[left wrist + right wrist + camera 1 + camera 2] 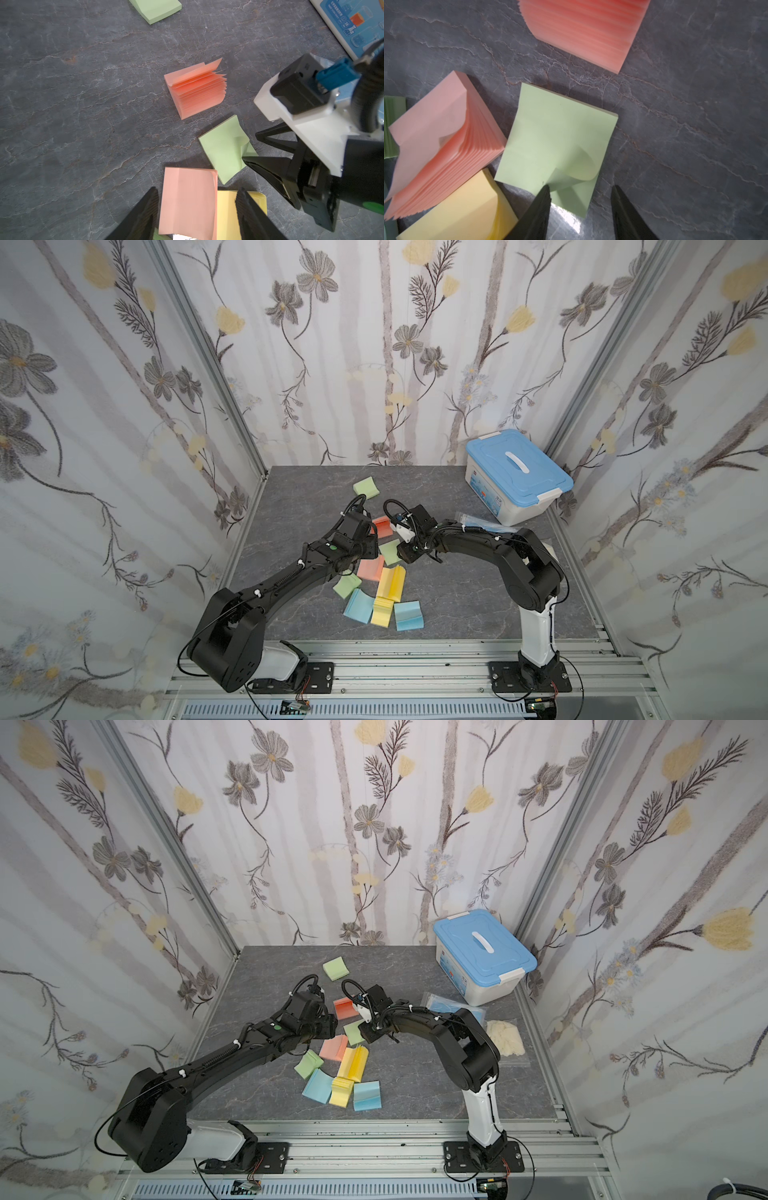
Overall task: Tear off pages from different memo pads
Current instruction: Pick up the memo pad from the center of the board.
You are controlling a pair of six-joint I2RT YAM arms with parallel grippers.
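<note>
Right wrist view: right gripper (pixel 581 186) spread, gripping nothing, green memo pad (pixel 560 128) just ahead of fingers, corner of its curled top page (pixel 583 166) between them beside one fingertip; left wrist view: left gripper (pixel 198 188) spread, salmon pink memo pad (pixel 187 199) between its fingers, ungripped.

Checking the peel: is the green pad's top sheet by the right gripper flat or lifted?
Lifted at one corner: the green pad's top sheet curls up by the right gripper; the rest lies flat.

The only print is on the blue label (pixel 340 20) on the side of the white box (pixel 515 510): small white lines and a round badge, all too blurred to read.
</note>
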